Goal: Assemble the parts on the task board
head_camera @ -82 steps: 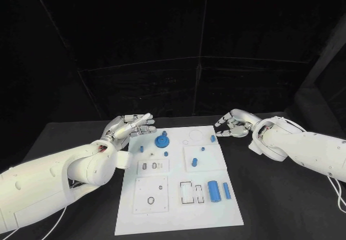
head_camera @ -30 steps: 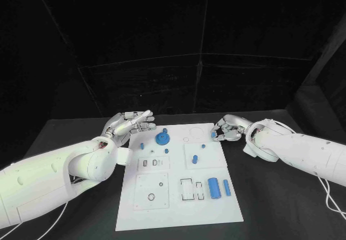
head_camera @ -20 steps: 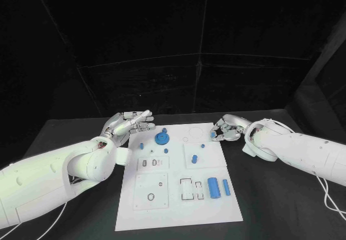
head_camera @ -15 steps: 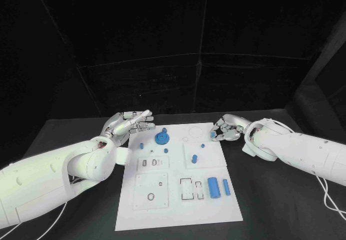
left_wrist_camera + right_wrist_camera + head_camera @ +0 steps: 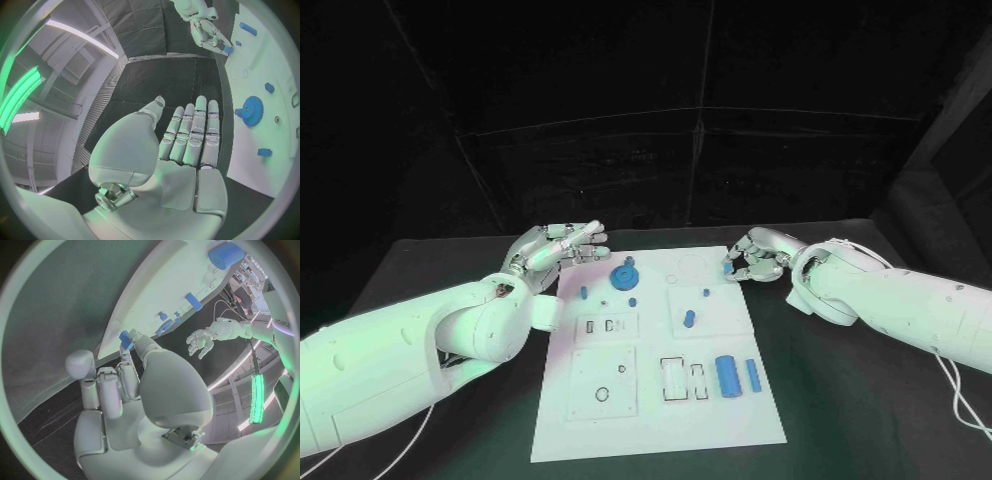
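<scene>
The white task board (image 5: 661, 420) lies lengthwise in the middle of the black table. A blue gear (image 5: 623, 277) stands near its far left, with small blue parts (image 5: 688, 319) around it. A thick blue cylinder (image 5: 727, 376) and a thin one (image 5: 753, 375) lie at its near right. My right hand (image 5: 753, 258) is at the board's far right edge, fingers curled, and pinches a small blue part (image 5: 726, 268) (image 5: 125, 338) between thumb tip and a fingertip. My left hand (image 5: 560, 248) (image 5: 181, 150) hovers left of the board's far corner, fingers straight, holding nothing.
Square inset plates with slots and holes (image 5: 603, 380) cover the board's near half. Bare black table (image 5: 862, 400) flanks the board on both sides. A thin cable (image 5: 966, 400) trails beside my right arm.
Since the earliest frame my right hand has drawn in slightly toward the board's far right edge with the small blue part. Over the last second my left hand has hardly moved.
</scene>
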You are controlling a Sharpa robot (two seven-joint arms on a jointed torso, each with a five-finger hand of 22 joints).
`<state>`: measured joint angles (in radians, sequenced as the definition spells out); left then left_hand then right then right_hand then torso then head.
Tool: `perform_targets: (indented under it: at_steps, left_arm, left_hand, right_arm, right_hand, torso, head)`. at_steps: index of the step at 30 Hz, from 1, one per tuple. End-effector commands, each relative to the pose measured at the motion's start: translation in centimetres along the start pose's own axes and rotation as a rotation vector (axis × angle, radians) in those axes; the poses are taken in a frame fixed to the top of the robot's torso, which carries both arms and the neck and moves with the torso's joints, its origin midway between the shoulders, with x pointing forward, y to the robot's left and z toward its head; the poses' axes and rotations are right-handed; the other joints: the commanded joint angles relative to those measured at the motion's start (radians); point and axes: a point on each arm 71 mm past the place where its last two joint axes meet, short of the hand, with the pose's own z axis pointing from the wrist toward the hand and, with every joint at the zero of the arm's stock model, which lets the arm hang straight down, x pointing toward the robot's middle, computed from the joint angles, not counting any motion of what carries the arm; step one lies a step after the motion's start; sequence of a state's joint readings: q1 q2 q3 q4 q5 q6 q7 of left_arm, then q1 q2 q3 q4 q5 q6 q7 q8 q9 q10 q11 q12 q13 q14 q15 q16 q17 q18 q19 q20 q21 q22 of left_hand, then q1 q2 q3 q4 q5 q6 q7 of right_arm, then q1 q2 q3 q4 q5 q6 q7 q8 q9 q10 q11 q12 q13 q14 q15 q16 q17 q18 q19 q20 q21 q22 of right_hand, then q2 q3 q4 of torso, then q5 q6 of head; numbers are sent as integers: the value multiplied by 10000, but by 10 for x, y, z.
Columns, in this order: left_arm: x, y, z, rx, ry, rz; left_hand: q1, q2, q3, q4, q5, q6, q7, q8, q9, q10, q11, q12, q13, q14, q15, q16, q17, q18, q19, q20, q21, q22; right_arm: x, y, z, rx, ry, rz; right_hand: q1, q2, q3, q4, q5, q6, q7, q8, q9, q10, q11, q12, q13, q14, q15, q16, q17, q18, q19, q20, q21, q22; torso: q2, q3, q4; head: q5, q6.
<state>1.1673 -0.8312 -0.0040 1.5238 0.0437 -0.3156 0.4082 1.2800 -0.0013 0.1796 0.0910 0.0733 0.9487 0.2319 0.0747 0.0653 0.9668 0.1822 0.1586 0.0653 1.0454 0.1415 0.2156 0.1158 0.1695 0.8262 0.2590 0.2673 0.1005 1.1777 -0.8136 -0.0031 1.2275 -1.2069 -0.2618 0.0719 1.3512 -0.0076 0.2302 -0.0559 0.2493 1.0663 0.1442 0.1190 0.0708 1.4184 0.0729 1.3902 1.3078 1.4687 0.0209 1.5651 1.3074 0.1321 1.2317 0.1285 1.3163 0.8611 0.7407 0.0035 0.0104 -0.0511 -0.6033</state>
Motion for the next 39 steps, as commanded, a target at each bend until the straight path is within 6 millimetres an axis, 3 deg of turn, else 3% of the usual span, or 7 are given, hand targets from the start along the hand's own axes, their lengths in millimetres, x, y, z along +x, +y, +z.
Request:
perform_targets:
  at_steps: [1,4,13,20,28,32,39]
  left_arm:
    - [-1,-1,0,56,89,-28]
    - [-2,-2,0,61,62,-16]
    - [-4,-3,0,79,14,11]
    - [-6,-3,2,88,-38,34]
    - [-9,-2,6,130,-149,72]
    - [-10,-1,8,137,-193,60]
    - [-9,-1,9,153,-217,54]
  left_hand:
    - [-7,112,3,-78,-53,63,5,-51,2,48,11,-46,1,57,-4,-58,11,151,67,-16,-62,-16]
    - [-7,112,3,-78,-53,63,5,-51,2,48,11,-46,1,57,-4,-58,11,151,67,-16,-62,-16]
    - [0,119,9,-88,-52,66,1,-51,2,52,9,-46,2,60,-6,-62,13,151,71,-17,-64,-19]
    - [0,119,9,-88,-52,66,1,-51,2,52,9,-46,2,60,-6,-62,13,151,71,-17,-64,-19]
    - [2,122,12,-95,-53,71,-2,-50,2,58,7,-45,2,63,-7,-65,14,151,74,-18,-67,-21]
    - [2,122,12,-95,-53,71,-2,-50,2,58,7,-45,2,63,-7,-65,14,151,74,-18,-67,-21]
    - [2,122,12,-95,-53,71,-2,-50,2,58,7,-45,2,63,-7,-65,14,151,74,-18,-67,-21]
  right_arm:
    - [-3,7,-3,514,-700,-41]
    - [-1,19,-7,795,-867,199]
    - [10,71,-10,575,-829,524]
    - [28,119,-6,-292,-432,344]
    - [53,165,6,-1148,273,60]
    - [67,179,11,-1395,586,-204]
    - [91,193,18,-1585,1073,-707]
  right_hand:
    - [-20,151,154,19,-114,87,-45,24,29,-8,-106,13,186,1021,-88,57,2634,-64,-10,-105,55,-10]
    - [-95,159,489,-12,-530,100,-67,13,23,2,-139,-3,179,1021,-144,57,2634,-64,5,-163,45,-28]
    - [-561,-167,1496,-63,-537,137,-75,21,36,24,-146,-55,171,1021,-159,57,2634,-78,49,-185,14,-63]
    - [-577,-188,1548,-70,-519,138,-71,21,37,25,-145,-56,173,1021,-150,57,2634,-71,48,-183,11,-69]
    - [-607,-236,1677,-102,-504,156,-66,31,43,27,-139,-56,181,1021,-134,57,2634,-61,20,-170,-17,-131]
    - [-619,-246,1691,-102,-507,153,-64,29,43,23,-136,-61,175,1021,-134,57,2634,-58,12,-167,-24,-150]
    - [-658,-276,1691,-91,-522,135,-55,19,39,10,-129,-75,159,1021,-130,57,2634,-54,1,-165,-33,-172]
  torso:
    - [-16,-12,-15]
    - [-39,-28,-14]
    - [-115,-100,-25]
    - [-197,-155,-16]
    - [-239,-173,-13]
    - [-269,-197,-9]
    - [-256,-194,-10]
  head:
    - [16,27]
    - [22,30]
    - [120,-22]
    - [343,-128]
    - [536,-244]
    - [579,-315]
    - [644,-345]
